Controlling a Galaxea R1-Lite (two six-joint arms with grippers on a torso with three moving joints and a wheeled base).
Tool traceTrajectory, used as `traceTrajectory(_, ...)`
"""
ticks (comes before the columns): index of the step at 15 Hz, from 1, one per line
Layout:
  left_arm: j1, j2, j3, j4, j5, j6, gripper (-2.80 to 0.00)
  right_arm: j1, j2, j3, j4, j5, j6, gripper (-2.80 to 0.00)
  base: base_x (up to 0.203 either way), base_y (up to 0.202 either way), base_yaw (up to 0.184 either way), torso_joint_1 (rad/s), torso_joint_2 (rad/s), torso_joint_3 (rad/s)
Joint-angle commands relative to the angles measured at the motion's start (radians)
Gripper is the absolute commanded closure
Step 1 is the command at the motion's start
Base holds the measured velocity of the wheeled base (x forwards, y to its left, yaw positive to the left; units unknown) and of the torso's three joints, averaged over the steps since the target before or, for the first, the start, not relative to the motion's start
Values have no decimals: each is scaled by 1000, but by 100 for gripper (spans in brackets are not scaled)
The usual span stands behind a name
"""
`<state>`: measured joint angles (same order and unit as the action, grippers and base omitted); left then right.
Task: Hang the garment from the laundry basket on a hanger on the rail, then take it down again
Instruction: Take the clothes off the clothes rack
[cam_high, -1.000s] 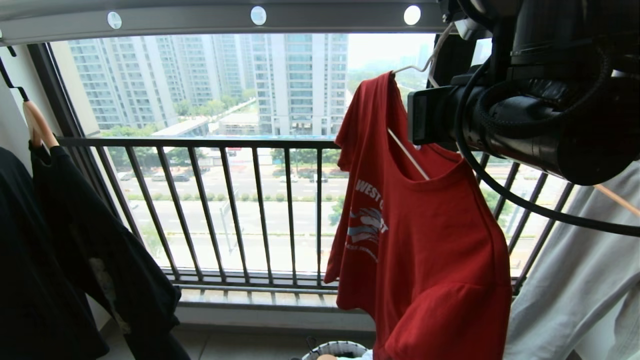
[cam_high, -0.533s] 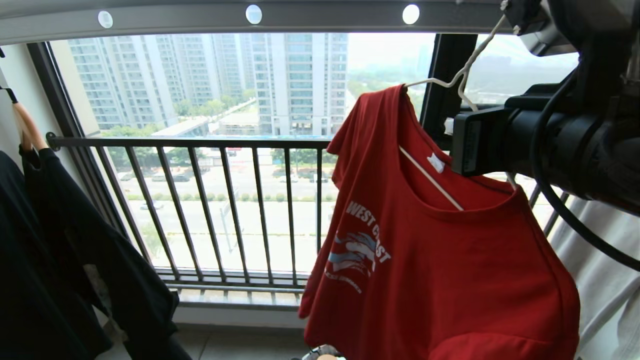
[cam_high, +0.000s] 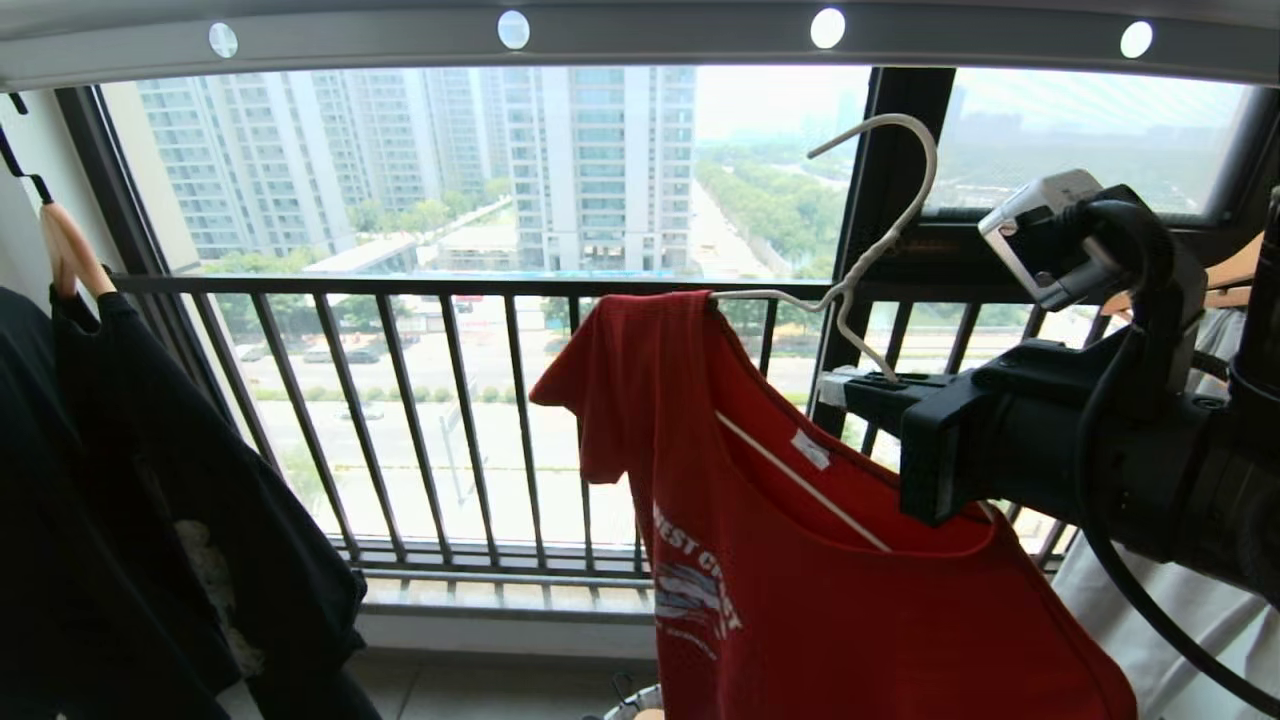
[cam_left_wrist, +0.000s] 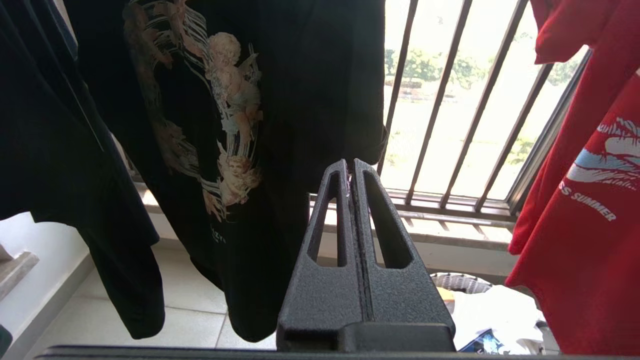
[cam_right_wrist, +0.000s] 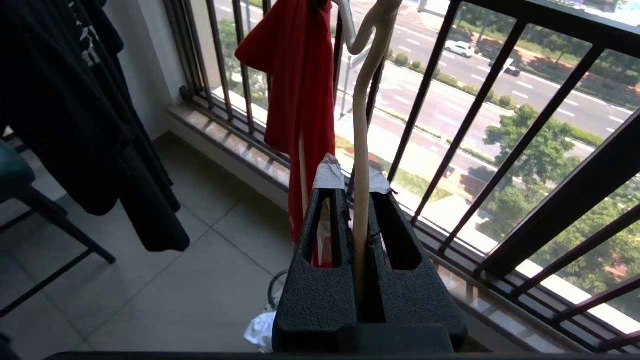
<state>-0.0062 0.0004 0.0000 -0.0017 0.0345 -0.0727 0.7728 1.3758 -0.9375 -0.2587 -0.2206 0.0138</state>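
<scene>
The garment (cam_high: 860, 600) is hanging on the hanger (cam_high: 880, 240), whose hook is sitting free below the rail (cam_high: 660, 35). The right tool (cam_high: 860, 385) is clenching the hanger's neck, its arm reaching level below the rail. The left tool (cam_left_wrist: 351, 172) is sitting clenched, empty, near the black garment (cam_left_wrist: 240, 100).

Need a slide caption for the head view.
Right gripper clamps the hanger with the red T-shirt, hook clear below the rail.

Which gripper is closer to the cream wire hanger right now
Right. The right gripper is clamped on the hanger at its neck; the left gripper is shut on nothing, apart, facing the black garment.
</scene>
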Motion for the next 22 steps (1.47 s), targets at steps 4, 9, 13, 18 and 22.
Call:
traceTrajectory(4,0,0,0,0,1,-1,0,-90,-2,61,-17,264,-35,0,0,0,0,0,0,0)
traceTrajectory(9,0,0,0,0,1,-1,0,-141,-2,98,-22,273,-145,0,0,0,0,0,0,0)
traceTrajectory(13,0,0,0,0,1,-1,0,-142,45,155,-23,273,-268,0,0,0,0,0,0,0)
traceTrajectory(18,0,0,0,-1,1,-1,0,-165,46,149,-24,274,-264,0,0,0,0,0,0,0)
traceTrajectory(22,0,0,0,-1,1,-1,0,-183,42,154,-26,274,-264,0,0,0,0,0,0,0)
